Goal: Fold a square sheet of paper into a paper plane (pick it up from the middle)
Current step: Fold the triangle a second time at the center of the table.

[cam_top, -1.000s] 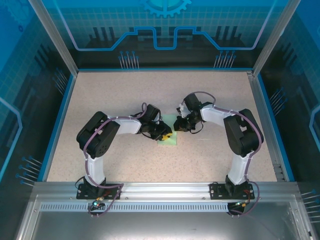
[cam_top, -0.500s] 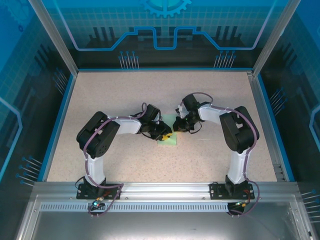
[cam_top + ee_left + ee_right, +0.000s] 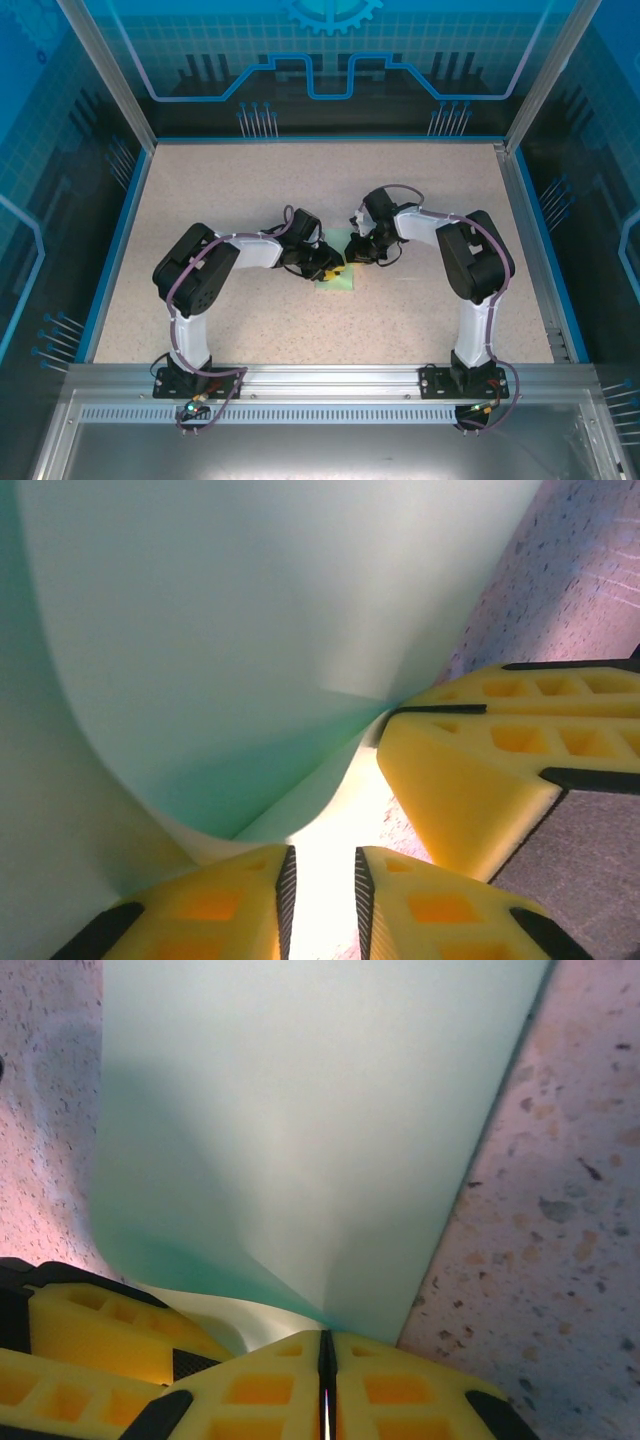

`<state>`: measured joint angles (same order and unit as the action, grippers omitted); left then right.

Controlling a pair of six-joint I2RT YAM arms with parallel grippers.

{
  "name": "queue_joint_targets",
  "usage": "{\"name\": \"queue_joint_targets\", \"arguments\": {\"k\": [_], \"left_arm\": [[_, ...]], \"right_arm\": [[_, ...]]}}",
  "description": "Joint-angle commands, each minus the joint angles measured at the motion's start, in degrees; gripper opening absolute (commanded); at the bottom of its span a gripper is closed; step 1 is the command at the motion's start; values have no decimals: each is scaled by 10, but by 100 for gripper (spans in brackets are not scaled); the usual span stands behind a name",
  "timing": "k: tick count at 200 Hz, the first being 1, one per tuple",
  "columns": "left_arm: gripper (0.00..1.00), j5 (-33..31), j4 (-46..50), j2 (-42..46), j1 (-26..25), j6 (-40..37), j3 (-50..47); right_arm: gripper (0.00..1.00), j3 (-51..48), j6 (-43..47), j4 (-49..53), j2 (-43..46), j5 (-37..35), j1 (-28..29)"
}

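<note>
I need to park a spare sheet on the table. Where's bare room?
Free: the far half of the table, and the near strip between the arm bases. Crowded: centre, where left gripper and right gripper meet on the paper.

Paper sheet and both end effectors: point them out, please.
paper sheet (image 3: 300, 1110), right wrist view, middle of its visible face.
left end effector (image 3: 322, 885), left wrist view, gap between its fingertips.
right end effector (image 3: 325, 1365), right wrist view, seam between its closed fingertips.

- I read the square sheet of paper (image 3: 341, 282) lying on the table (image 3: 220, 200), near its middle.
- The left gripper (image 3: 334, 270) meets its left side; the right gripper (image 3: 351, 258) stands just beside, behind-right, touching the sheet.
</note>
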<state>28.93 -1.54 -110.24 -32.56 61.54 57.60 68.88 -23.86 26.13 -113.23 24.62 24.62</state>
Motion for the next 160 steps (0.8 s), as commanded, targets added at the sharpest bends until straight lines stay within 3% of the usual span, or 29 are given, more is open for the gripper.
{"name": "queue_joint_targets", "arguments": {"k": [1, 105, 160], "left_arm": [[27, -3, 13, 27, -7, -3, -7], [23, -59, -10, 15, 8, -4, 3], [23, -101, 29, 5, 8, -4, 11]], "right_arm": [[10, 9, 13, 14, -17, 3, 11], [10, 15, 20, 32, -26, -14, 13], [10, 15, 20, 34, -25, -17, 15]]}}
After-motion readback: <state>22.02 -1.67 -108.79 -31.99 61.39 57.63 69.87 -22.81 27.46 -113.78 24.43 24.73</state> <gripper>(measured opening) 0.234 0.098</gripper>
